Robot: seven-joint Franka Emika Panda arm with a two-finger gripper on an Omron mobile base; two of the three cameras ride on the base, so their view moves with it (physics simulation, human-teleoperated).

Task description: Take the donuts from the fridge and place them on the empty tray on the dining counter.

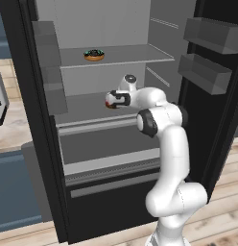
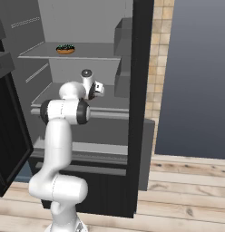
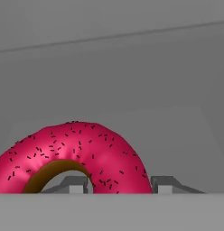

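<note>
Open black fridge [image 1: 29, 96], grey shelves — chocolate donut [image 1: 94, 55] above, wood floor [image 2: 187, 190].

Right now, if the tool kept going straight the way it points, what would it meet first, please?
Probably the fridge's grey shelf floor: the tool already straddles one side of the pink donut, one fingertip showing through its hole, one outside. Depth is unclear.

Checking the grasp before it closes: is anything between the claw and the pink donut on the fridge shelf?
Nothing visible is in the way. In the hand view the pink donut sits right at the claw, one side of its ring between the two fingertips, on the grey fridge shelf.
</note>
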